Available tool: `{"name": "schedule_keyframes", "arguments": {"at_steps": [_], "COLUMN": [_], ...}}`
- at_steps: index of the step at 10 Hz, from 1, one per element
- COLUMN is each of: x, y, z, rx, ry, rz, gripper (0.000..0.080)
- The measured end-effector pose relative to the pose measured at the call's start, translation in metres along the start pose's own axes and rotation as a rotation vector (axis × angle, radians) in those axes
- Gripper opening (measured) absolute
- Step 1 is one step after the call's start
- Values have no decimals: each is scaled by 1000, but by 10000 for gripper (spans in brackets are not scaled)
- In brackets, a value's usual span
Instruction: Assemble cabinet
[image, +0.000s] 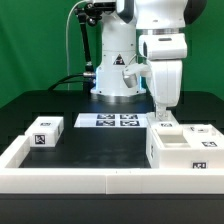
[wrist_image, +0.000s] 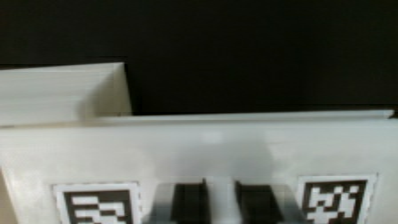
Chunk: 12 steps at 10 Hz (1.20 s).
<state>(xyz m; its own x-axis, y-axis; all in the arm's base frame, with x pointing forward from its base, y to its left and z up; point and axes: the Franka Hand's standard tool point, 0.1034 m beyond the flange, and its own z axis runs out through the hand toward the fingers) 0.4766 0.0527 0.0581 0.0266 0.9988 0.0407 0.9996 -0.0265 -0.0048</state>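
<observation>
Arm: from where I stand the arm (image: 160, 50) reaches down on the exterior view's right, with its wrist over the cabinet parts.
Tool: the tool (image: 162, 110) points straight down, its tip just above the far edge of the body. It looks close to touching, though I cannot be sure.
Tool state: in the wrist view the two dark fingers (wrist_image: 187, 205) sit close together with a thin pale strip between them. I cannot tell whether they pinch something or are merely drawn together.
Body: the large white body (image: 185, 150) sits on the worktop (image: 90, 145) at the exterior view's right, against the front rail (image: 90, 182). Up close its pale face (wrist_image: 196, 150) fills the lower half of the wrist view, with a tag (wrist_image: 98, 205) on either side of the fingers.
Block: a small white tagged block (image: 44, 133) lies at the exterior view's left, well apart from the body.
Other piece: the wrist view shows another white part (wrist_image: 63, 95) just beyond the body, but I cannot say which one.
Marker board: the marker board (image: 108, 121) lies flat near the arm's base, between block and body.
</observation>
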Motion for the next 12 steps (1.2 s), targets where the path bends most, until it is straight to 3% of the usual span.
{"name": "schedule_keyframes", "arguments": {"at_steps": [2, 4, 5, 7, 11, 12], "x": [-3, -2, -2, -2, -2, -4], "y": [8, 29, 46, 65, 65, 74], "z": [0, -1, -1, -2, -2, -3], "rx": [-9, -29, -39, -36, -35, -26], "ry": [4, 14, 19, 22, 22, 21], "rz": [-41, -37, -32, -37, -37, -58], "gripper": [70, 70, 70, 70, 70, 70]}}
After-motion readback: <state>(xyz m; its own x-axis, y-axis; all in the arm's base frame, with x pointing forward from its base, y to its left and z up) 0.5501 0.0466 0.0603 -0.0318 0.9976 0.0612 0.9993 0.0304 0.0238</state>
